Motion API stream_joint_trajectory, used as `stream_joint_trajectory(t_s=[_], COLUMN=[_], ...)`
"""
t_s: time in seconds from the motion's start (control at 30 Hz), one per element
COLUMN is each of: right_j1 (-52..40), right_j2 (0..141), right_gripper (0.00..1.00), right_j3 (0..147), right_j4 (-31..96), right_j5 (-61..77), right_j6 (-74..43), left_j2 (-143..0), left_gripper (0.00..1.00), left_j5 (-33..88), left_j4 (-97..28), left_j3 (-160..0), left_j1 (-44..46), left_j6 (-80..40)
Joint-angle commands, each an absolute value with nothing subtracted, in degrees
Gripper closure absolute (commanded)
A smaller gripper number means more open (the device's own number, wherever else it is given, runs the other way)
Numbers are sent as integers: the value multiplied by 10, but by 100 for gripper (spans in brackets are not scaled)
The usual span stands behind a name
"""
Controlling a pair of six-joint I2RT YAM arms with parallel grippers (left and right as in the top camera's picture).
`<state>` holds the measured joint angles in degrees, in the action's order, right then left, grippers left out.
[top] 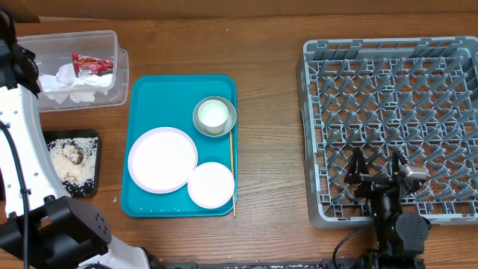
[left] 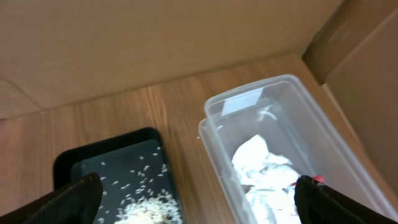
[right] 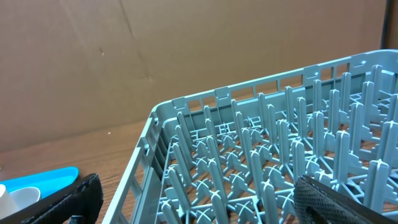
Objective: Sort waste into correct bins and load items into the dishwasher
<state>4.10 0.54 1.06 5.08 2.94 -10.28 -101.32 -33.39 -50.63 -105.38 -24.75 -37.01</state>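
Wooden table [top: 269, 45], cardboard wall [right: 124, 62] behind. My left gripper [left: 199, 186] gapes empty above black tray [left: 68, 160] and clear tub [left: 214, 106]; right gripper [right: 199, 190] gapes empty over the dish rack [right: 186, 104]. Overhead shows pink plate [top: 162, 159], white plate [top: 210, 184] and bowl [top: 202, 119] on the teal tray [top: 160, 97].
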Motion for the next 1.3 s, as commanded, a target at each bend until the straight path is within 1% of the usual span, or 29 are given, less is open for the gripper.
stream_joint_trajectory(t_s=[0.0, 0.17, 0.2, 0.27, 0.3, 0.33, 0.37, 0.47, 0.53, 0.63, 0.7, 0.77, 0.83, 0.93, 1.03, 1.17, 1.27], right_j1=[43, 43, 43, 43, 43, 43, 43, 42, 42, 42, 42, 42, 42, 42, 42, 37, -3], right_j2=[2, 2, 2, 2, 2, 2, 2, 2, 2, 2, 2, 3, 17, 66, 170, 321, 416], right_gripper=[0, 0, 0, 0, 0, 0, 0, 0, 0, 0, 0, 0, 1, 0, 0, 0, 1], right_j3=[5, 5, 5, 5, 5, 5, 5, 5, 5, 7, 24, 55, 105, 192, 313, 463, 558], right_j4=[46, 4, -2, 0, -13, -31, -35, -101, -177, -338, -379, -357, -291, -206, -135, -61, 24], right_j5=[27, 43, 71, 113, 139, 187, 213, 263, 275, 288, 281, 271, 256, 259, 309, 419, 431], right_j6=[-108, -182, -225, -274, -319, -400, -449, -677, -740, -763, -776, -776, -766, -688, -594, -538, -497], left_j2=[-1016, -1016, -1016, -1016, -1016, -1016, -1016, -1016, -1016, -1016, -1016, -1016, -1016, -1016, -1016, -1016, -1016], left_gripper=[0, 0, 0, 0, 0, 0, 0, 0, 0, 0, 0, 0, 0, 0, 0, 0, 0], left_j5=[-360, -360, -360, -360, -360, -360, -360, -360, -360, -360, -360, -360, -360, -360, -360, -360, -360], left_j4=[-525, -540, -540, -540, -540, -540, -540, -540, -540, -540, -540, -540, -540, -540, -540, -540, -540], left_j3=[-1054, -1054, -1054, -1054, -1054, -1054, -1054, -1054, -1054, -1054, -1054, -1054, -1054, -1054, -1054, -1054, -1054], left_j1=[-244, -244, -244, -244, -244, -244, -244, -244, -244, -244, -244, -244, -244, -244, -244, -244, -244], left_j6=[-359, -359, -359, -359, -359, -359, -359, -359, -359, -359, -359, -359, -359, -359, -359, -359, -359])
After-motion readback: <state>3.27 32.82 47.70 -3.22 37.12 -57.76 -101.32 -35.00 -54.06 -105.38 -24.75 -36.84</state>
